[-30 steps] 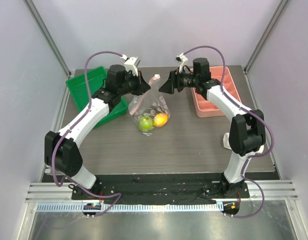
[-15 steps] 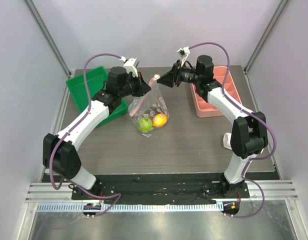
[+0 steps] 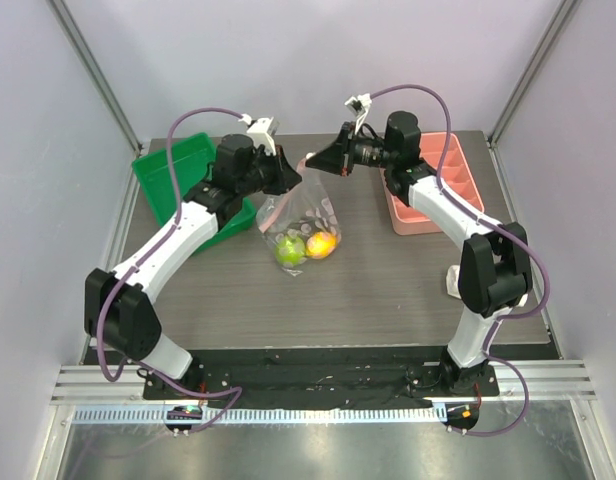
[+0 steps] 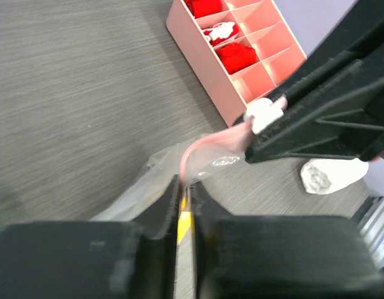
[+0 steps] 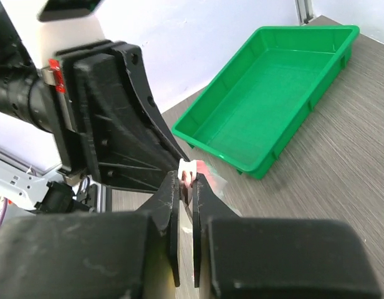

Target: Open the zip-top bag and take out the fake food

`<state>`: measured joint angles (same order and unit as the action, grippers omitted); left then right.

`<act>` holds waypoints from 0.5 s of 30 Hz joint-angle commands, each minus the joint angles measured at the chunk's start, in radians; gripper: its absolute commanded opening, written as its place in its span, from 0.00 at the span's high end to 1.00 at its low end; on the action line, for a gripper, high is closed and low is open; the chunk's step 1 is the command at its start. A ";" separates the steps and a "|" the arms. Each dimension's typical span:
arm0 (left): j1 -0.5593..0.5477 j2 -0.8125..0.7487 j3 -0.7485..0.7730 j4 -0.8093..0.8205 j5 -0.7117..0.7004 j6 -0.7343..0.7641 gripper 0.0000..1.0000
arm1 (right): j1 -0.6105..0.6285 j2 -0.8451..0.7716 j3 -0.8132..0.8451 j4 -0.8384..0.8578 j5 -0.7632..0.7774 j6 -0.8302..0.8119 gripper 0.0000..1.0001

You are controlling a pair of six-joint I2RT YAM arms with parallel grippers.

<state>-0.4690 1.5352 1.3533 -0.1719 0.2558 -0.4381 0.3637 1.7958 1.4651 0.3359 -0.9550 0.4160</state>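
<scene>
Left gripper [image 4: 184, 193]: fingers nearly closed, pinching the mouth of the clear, crinkly plastic zip-top bag [image 3: 306, 210].
Right gripper [image 5: 187, 182]: fingers clamped on the bag's pink zip strip [image 4: 211, 140].
Bag: held up between both grippers, over the grey wood-grain table [image 3: 388, 290].
Fake food: small lime-green ball [image 3: 289, 249] and yellow-orange ball [image 3: 322, 243], inside the bag's bottom.
</scene>
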 commanded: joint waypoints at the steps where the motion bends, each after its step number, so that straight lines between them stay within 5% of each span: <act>1: -0.007 -0.098 0.015 0.021 0.019 0.025 0.72 | 0.006 0.001 0.046 -0.014 -0.031 -0.061 0.98; 6: 0.003 -0.087 0.091 -0.029 0.184 0.093 0.42 | 0.004 0.007 0.063 -0.024 -0.094 -0.074 0.98; 15: 0.004 0.028 0.196 -0.222 0.274 0.361 0.41 | 0.006 0.014 0.084 0.008 -0.208 -0.025 0.98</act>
<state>-0.4683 1.5341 1.5536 -0.3138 0.4835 -0.2157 0.3641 1.8137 1.5002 0.3058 -1.0969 0.3809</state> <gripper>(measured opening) 0.597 0.080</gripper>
